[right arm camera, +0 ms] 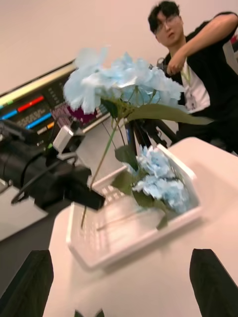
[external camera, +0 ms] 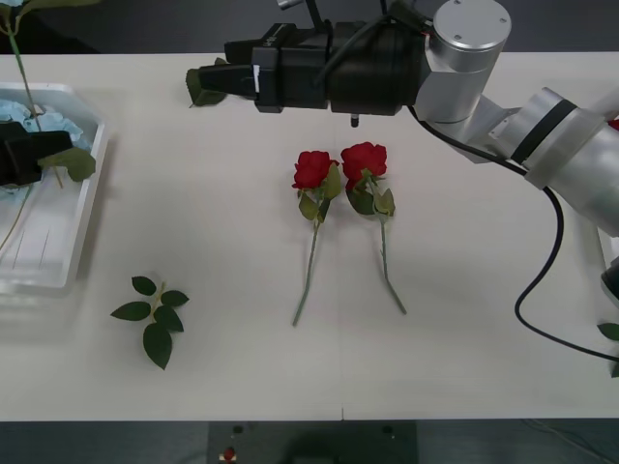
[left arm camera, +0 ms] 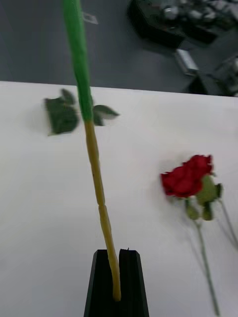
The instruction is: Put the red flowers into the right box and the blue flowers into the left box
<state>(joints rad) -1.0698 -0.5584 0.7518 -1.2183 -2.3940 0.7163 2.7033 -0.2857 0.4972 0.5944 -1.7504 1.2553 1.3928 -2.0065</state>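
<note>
L gripper (left arm camera: pixel 117 277) sits over the left box (external camera: pixel 82 208), fingers pinched shut on a thin stem (left arm camera: pixel 94 163), the held blue flower (right arm camera: pixel 121 86) up in the air above the tray. One more blue flower (right arm camera: pixel 161 181) is already lying in that box. R gripper (external camera: pixel 208 81) hangs over the far side of the table, fingers spread wide, nothing between them.

Risks imo:
- Stem grip is partway up and the head is big and top-heavy, so it could pivot or slip out before release and land on the rim or outside the tray.
- Drop from this height: the head may bounce or tip over the low rim.
- R arm reaching down for the red flowers (external camera: pixel 313 169): the two lie side by side, leaves nearly touching, so a pinch on one could drag the other.
- Loose leaf sprig (external camera: pixel 152 314) is bloomless, could get grabbed by mistake.

Count: blue x2 (1 held, 1 boxed), red x2 on table mid, sprig x3 (2nd one (external camera: pixel 205 89) by the R fingers, 3rd partly in view at the right edge), box x1 seen clearly.
</note>
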